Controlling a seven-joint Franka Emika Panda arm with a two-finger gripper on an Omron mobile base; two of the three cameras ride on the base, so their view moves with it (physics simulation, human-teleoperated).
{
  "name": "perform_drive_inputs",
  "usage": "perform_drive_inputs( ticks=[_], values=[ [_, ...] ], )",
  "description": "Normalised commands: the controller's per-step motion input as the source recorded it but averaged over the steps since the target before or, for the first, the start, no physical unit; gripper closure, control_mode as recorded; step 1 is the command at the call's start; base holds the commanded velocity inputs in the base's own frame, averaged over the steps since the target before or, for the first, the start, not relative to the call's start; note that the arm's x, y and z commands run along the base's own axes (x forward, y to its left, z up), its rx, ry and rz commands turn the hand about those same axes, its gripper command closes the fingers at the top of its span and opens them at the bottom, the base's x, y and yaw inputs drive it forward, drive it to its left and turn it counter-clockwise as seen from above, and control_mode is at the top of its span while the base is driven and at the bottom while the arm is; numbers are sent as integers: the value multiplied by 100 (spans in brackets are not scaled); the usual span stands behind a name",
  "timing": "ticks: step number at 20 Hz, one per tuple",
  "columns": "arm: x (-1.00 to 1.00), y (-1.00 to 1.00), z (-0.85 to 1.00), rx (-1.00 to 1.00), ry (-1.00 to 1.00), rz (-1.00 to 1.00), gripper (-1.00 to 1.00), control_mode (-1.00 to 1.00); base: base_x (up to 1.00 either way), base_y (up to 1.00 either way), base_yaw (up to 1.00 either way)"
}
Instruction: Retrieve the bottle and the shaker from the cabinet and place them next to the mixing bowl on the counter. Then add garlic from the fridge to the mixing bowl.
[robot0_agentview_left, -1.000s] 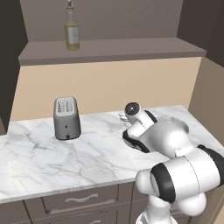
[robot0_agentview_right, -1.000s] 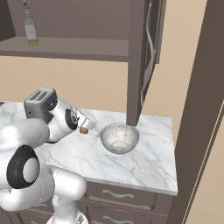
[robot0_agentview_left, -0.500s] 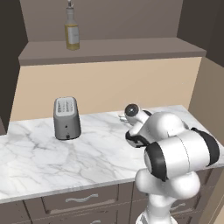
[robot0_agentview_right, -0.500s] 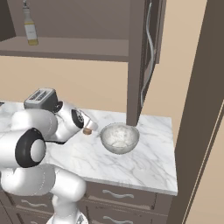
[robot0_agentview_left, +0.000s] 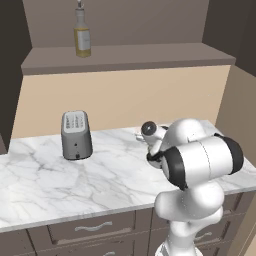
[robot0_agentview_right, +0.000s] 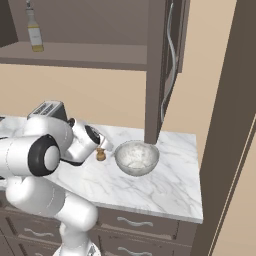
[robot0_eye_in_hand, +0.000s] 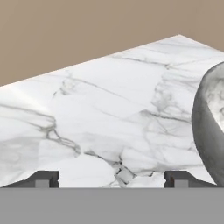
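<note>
The small brown shaker (robot0_agentview_right: 100, 155) stands upright on the marble counter (robot0_agentview_right: 167, 186), just left of the speckled mixing bowl (robot0_agentview_right: 136, 158). My gripper (robot0_agentview_right: 103, 145) hovers right above and beside the shaker. In the hand view the gripper (robot0_eye_in_hand: 112, 179) is open, its fingertips (robot0_eye_in_hand: 43, 179) far apart with only bare counter (robot0_eye_in_hand: 109, 109) between them, and the bowl's (robot0_eye_in_hand: 209, 127) wall rises at the right. The tall bottle (robot0_agentview_left: 82, 35) of yellowish liquid stands on the cabinet shelf (robot0_agentview_left: 130, 57), far up and left of the arm; the right base view shows the bottle (robot0_agentview_right: 34, 32) too.
A grey toaster (robot0_agentview_left: 76, 135) stands on the counter (robot0_agentview_left: 100, 175) to the left of the arm, seen also as the toaster (robot0_agentview_right: 47, 109) behind the arm's elbow. An open cabinet door (robot0_agentview_right: 170, 60) hangs above the bowl. A tall dark panel (robot0_agentview_right: 227, 125) bounds the counter's right end.
The gripper's fingers have spread wide and let go of the shaker, which now stands a little lower on the counter beside the bowl. The arm's elbow has swung forward.
</note>
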Motion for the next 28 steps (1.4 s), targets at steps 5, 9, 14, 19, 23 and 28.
perform_drive_inputs(
  ticks=[5, 9, 14, 19, 23, 28],
  values=[
    [2, 0, -4, 0, 0, -1, -100, -100, 0, 0, 0],
    [-3, 0, 46, 0, 0, 0, -100, -100, 0, 0, 0],
    [0, 0, 99, 0, 0, 0, -100, -100, 0, 0, 0],
    [0, 0, 100, 0, 6, 2, -100, -100, 0, 0, 0],
    [0, 0, 100, 0, 16, 10, -100, -100, 0, 0, 0],
    [-18, 16, 98, -3, 17, 22, -100, -100, 0, 0, 0]
  ],
)
